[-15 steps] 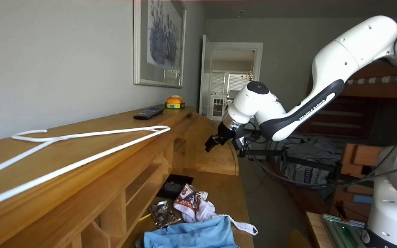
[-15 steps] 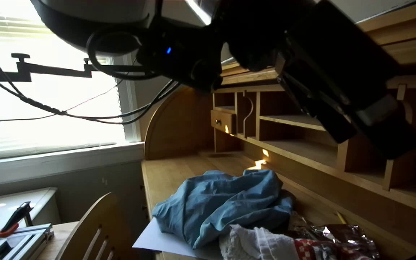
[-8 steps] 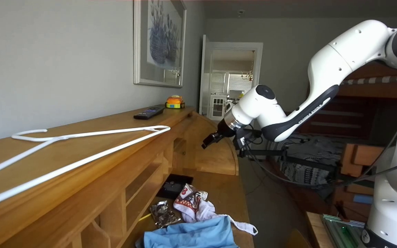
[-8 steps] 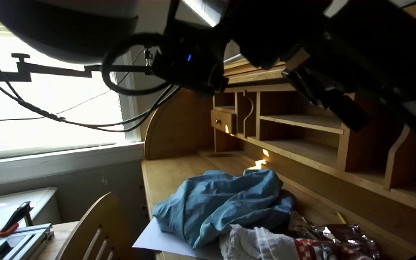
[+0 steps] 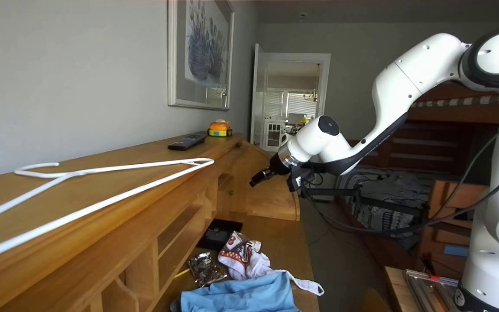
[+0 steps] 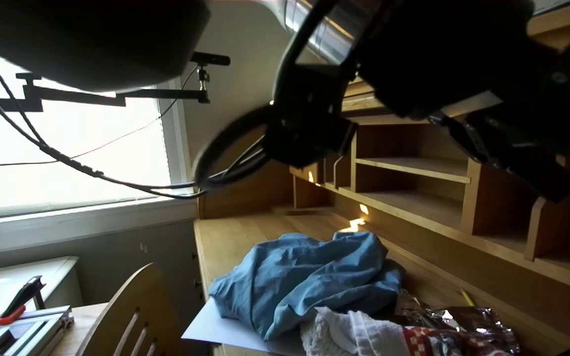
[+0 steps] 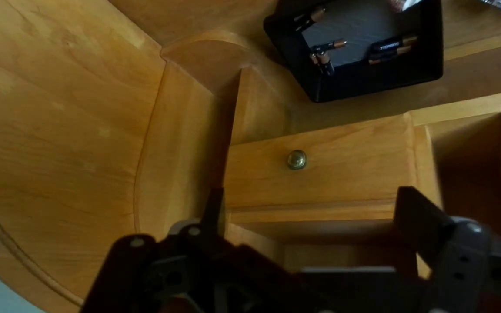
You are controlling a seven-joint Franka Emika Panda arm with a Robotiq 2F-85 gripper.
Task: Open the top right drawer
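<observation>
Since the earlier frame, the robot arm [image 5: 392,86] has sunk lower at its elbow and the end effector [image 7: 311,203] has edged toward the cubbies [image 5: 180,236]; the things on the counter [image 5: 288,236] lie where they were. The end effector is released, its two fingers [image 7: 411,204] spread wide, and it appears to hover in front of the top right drawer [image 7: 328,171].

That drawer is small, of honey-coloured wood with a flat front and a round metal knob [image 7: 296,159], and looks closed. It sits at the far end of the cubbies in an exterior view, near the curved side panel [image 7: 59,130].

A black tray [image 7: 376,80] with batteries [image 7: 328,46] in it stands on the counter just below the drawer. Nearer the camera in that exterior view lie a red-and-white towel [image 5: 243,255], a crumpled foil wrapper [image 5: 206,268], a yellow stick [image 5: 182,273] and a blue cloth [image 5: 241,294]. In an exterior view a sheet of white paper [image 6: 215,329] shows under the cloth, and the arm blocks part of the cubbies.

On the wooden top rest a white hanger [image 5: 137,167], a remote [image 5: 187,141] and an orange and yellow object [image 5: 219,128]. A framed picture [image 5: 208,52] hangs on the grey wall [image 5: 80,78]; a wooden chair [image 6: 131,301] stands by the counter, and light fills the window [image 6: 77,143].
</observation>
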